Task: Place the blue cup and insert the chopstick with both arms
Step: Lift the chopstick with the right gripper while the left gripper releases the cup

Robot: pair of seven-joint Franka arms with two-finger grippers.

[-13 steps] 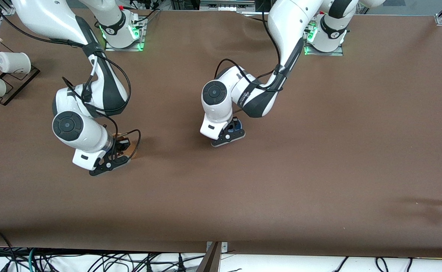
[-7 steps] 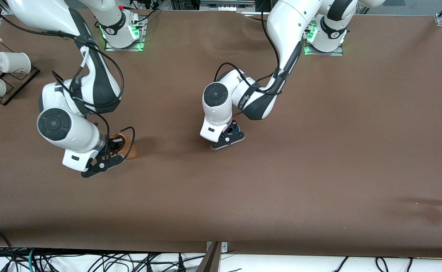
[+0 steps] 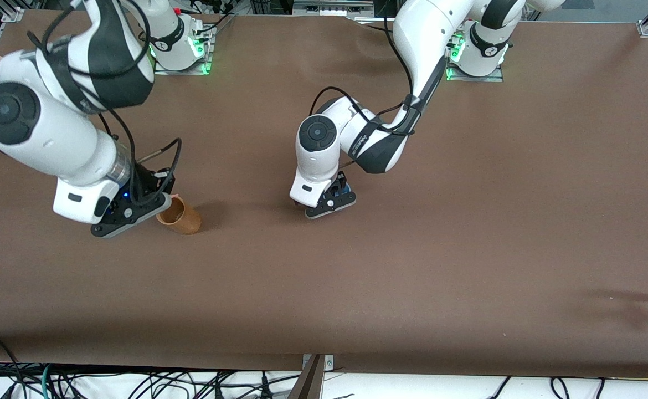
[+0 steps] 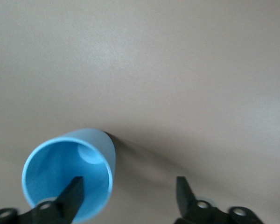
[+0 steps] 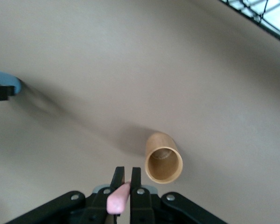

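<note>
Brown table (image 3: 468, 221) carries the upright blue cup (image 4: 67, 172) mid-table; my left gripper (image 4: 128, 196) spreads wide around its rim wall. My right gripper (image 5: 127, 179) pinches the light, stiff chopstick (image 5: 117, 199) above the tan cup (image 5: 163, 161).

no readable text, labels, brands or numbers on the cups or table

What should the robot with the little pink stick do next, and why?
Probably carry the chopstick toward the blue cup. The right gripper is shut on it above the table beside the tan-brown cup, the wrong cup. The blue cup stands upright mid-table with the left gripper open, one finger inside its rim.
</note>
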